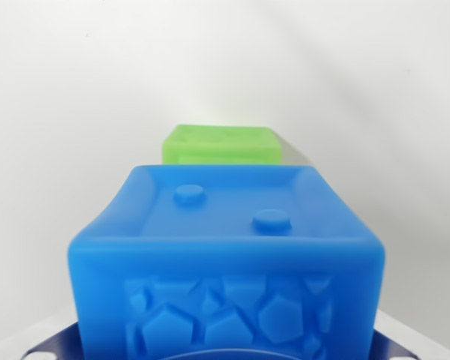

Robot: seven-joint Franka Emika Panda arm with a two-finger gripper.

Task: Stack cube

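Observation:
A blue cube (225,255) fills the lower half of the wrist view, very close to the camera. Its top face has a raised rim and two round studs, and its near face carries embossed polygons. Parts of my gripper (225,354) show only at the bottom corners, pressed against the cube's two sides, so it looks shut on the blue cube. The fingertips are hidden behind the cube. A green cube (221,145) rests on the white surface just beyond the blue one, slightly to the wrist view's left of its centre. Its lower part is hidden by the blue cube.
A plain white surface (60,112) surrounds both cubes. The green cube casts a soft shadow toward the wrist view's right.

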